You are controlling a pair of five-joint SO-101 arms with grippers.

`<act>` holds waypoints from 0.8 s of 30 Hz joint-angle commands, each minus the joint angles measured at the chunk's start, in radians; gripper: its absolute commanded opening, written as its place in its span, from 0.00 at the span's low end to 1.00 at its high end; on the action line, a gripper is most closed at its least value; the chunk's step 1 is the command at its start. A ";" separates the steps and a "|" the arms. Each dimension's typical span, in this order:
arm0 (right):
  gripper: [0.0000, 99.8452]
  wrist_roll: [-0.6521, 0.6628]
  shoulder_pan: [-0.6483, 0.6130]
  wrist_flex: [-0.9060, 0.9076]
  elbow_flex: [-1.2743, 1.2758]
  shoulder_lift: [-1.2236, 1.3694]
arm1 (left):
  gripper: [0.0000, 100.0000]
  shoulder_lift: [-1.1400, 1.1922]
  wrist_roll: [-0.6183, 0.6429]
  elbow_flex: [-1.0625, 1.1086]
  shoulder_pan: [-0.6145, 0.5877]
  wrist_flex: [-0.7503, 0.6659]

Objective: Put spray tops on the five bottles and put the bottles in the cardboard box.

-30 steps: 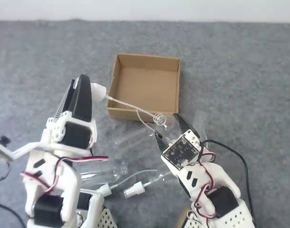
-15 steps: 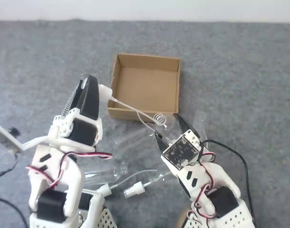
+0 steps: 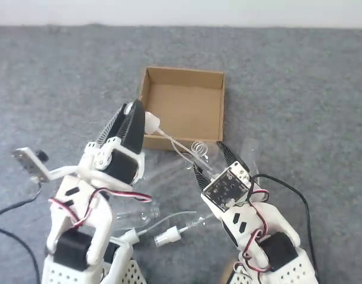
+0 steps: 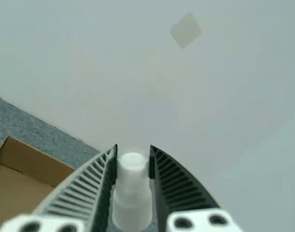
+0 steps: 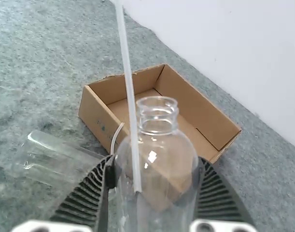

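The R gripper point(image 3: 208, 158) was clenched on a clear bottle point(image 5: 157, 159), one finger on each side of the body, w/ the open mouth on the box side. The L gripper point(image 4: 133, 152) was clenched too, on the white head of a spray top point(image 3: 150, 123).

Nearest the arm bases, a loose spray top point(image 3: 167, 238) and a second loose top point(image 3: 131, 236) lay on the grey carpet point(image 3: 299, 89), their tubes stretched toward the R arm. A bit further, an empty bottle point(image 3: 126, 217) lay on its side betw. the two arms. Another lying bottle point(image 5: 55, 154) rested just beside the held one, on the L arm's side.

Further on, the held spray top hung above the near corner of the cardboard box point(image 3: 186, 112), i.e. the corner on the L arm's side. Its thin tube point(image 5: 128, 96) ran from there to the held bottle and crossed the shoulder. It seemed to pass outside the mouth, but I could not tell this for sure. The box stood open-topped on the carpet. Behind it the carpet went on to a white wall point(image 3: 181, 12).
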 commanded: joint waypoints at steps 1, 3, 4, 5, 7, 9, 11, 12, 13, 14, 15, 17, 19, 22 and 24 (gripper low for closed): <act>0.12 0.008 -0.024 -0.019 -0.021 -0.013 | 0.01 0.009 -0.009 0.019 -0.014 -0.095; 0.12 0.012 -0.039 -0.018 -0.017 -0.013 | 0.01 0.009 -0.006 0.004 -0.031 -0.092; 0.12 0.012 -0.041 -0.018 -0.015 -0.013 | 0.01 0.009 -0.006 -0.004 -0.038 -0.091; 0.12 0.012 -0.041 -0.022 -0.009 -0.013 | 0.01 0.008 -0.005 -0.010 -0.046 -0.091; 0.12 0.014 -0.041 -0.027 0.005 -0.013 | 0.01 0.008 -0.005 -0.015 -0.055 -0.091; 0.12 0.014 -0.041 -0.039 0.014 -0.013 | 0.01 0.008 -0.005 -0.018 -0.057 -0.091; 0.12 0.014 -0.041 -0.064 0.034 -0.013 | 0.01 0.008 -0.005 -0.021 -0.057 -0.091; 0.12 0.014 -0.041 -0.077 0.044 -0.013 | 0.01 0.008 -0.005 -0.027 -0.057 -0.089; 0.12 0.014 -0.041 -0.088 0.054 -0.013 | 0.01 0.008 -0.005 -0.031 -0.058 -0.089; 0.12 0.015 -0.041 -0.102 0.061 -0.013 | 0.01 0.008 -0.005 -0.038 -0.064 -0.081; 0.12 0.015 -0.041 -0.111 0.069 -0.013 | 0.01 0.008 -0.005 -0.050 -0.083 -0.068; 0.12 0.015 -0.041 -0.127 0.078 -0.013 | 0.01 0.008 -0.005 -0.077 -0.121 -0.038; 0.12 0.015 -0.041 -0.145 0.091 -0.013 | 0.01 0.008 0.008 -0.107 -0.155 -0.012; 0.12 0.015 -0.041 -0.186 0.115 -0.013 | 0.01 0.008 0.048 -0.139 -0.199 0.020; 0.12 0.015 -0.041 -0.202 0.126 -0.013 | 0.01 0.008 0.052 -0.148 -0.222 0.023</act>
